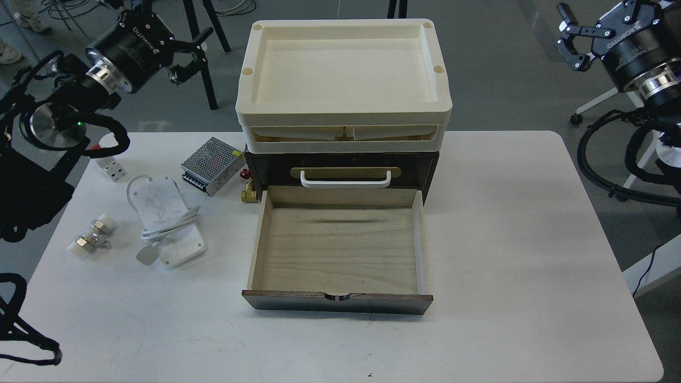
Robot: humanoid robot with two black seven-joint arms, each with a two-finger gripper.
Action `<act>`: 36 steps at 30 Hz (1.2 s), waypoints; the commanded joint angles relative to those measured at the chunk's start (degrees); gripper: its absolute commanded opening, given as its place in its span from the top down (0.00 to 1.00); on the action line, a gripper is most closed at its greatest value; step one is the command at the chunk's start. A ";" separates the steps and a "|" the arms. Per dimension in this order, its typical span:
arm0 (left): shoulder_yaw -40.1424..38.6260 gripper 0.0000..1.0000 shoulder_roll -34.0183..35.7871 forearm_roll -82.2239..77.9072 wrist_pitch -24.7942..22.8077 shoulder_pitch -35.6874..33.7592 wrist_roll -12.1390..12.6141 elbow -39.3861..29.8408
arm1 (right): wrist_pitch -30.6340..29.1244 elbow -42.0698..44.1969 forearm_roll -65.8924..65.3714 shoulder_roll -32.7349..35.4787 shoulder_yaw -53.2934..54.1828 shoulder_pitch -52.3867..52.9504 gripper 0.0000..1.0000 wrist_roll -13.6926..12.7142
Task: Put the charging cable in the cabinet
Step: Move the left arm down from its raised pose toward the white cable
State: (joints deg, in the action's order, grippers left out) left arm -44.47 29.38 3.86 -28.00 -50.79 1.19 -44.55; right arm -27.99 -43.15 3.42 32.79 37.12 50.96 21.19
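Note:
The charging cable (167, 221) lies on the white table left of the cabinet, a white cord wound across a flat white card, its round puck end (147, 256) at the near side. The cabinet (340, 170) is a dark-brown chest at the table's middle, its lower drawer (338, 250) pulled out, pale wood inside and empty. My left gripper (192, 52) hangs high at the upper left, well above and behind the cable, fingers spread with nothing between them. My right gripper (570, 38) is raised at the upper right, far from the cabinet, open and empty.
Cream plastic trays (343, 80) are stacked on the cabinet. A perforated metal power-supply box (213, 165) sits behind the cable. A brass fitting (249, 192) stands by the drawer's left corner. A small metal connector (91, 236) and a white block with holes lie at the far left.

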 commanded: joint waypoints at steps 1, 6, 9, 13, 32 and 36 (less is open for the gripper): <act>-0.01 0.00 0.33 -0.08 0.00 0.43 -2.41 -0.01 | -0.01 0.08 0.09 0.16 1.02 -0.68 0.00 -0.01; -2.89 0.00 0.33 1.32 0.00 0.43 -4.26 0.43 | -0.01 0.00 0.09 1.92 3.13 -1.03 0.00 -0.01; -5.45 0.00 0.41 4.21 0.00 1.31 -5.58 6.64 | -0.01 0.00 0.09 2.45 3.39 -1.03 0.00 0.08; -6.16 0.00 -3.35 5.10 0.00 1.05 -5.84 13.18 | -0.01 0.00 0.18 2.63 3.57 -1.03 0.00 0.17; -14.35 0.00 11.11 -33.43 0.00 15.98 -17.27 -33.30 | -0.01 -1.50 2.20 5.87 5.33 -4.99 0.00 0.61; -4.77 0.00 21.48 -47.34 0.00 16.17 -20.78 -39.55 | -0.01 -1.50 2.20 6.14 6.64 -7.71 0.00 0.61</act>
State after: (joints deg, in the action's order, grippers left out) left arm -55.54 43.90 -34.08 -28.05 -34.85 -17.06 -80.10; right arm -28.00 -44.65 5.63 38.67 42.75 45.10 21.78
